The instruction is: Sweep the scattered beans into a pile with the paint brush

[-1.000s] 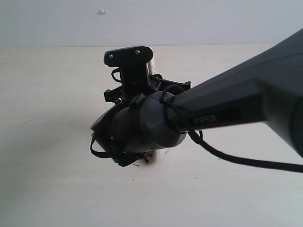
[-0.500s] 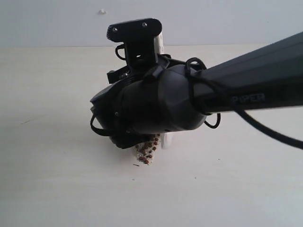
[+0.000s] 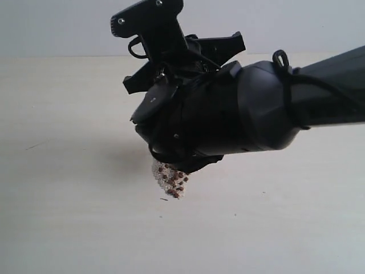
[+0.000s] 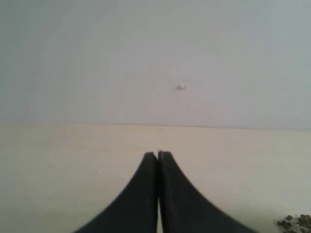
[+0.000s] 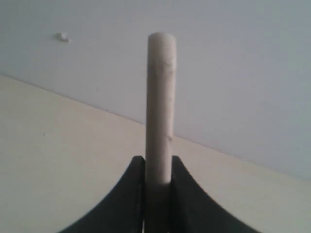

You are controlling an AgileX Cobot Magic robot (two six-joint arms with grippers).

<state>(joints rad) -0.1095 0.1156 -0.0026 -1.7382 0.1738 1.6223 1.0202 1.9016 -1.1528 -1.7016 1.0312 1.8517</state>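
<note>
The beans (image 3: 171,181) lie in one compact pile of reddish-brown dots and whitish crumbs on the pale table, just below my right arm's bulky black wrist (image 3: 217,120). That wrist hides the brush head and the fingers in the exterior view. In the right wrist view my right gripper (image 5: 158,160) is shut on the paint brush (image 5: 161,97), whose pale handle is seen edge-on, sticking out past the jaws. My left gripper (image 4: 158,154) is shut with nothing in it, well above the table. An edge of the beans (image 4: 295,222) shows at that view's corner.
The pale wooden table (image 3: 68,217) runs back to a plain grey-white wall (image 3: 57,28) that has a small white speck (image 4: 181,87) on it. A tiny dark fleck (image 3: 163,198) lies beside the pile.
My right wrist has lifted and swung upward, away from the tabletop. The bean pile, almost hidden under it a second ago, now shows below it. The brush has gone behind the arm.
</note>
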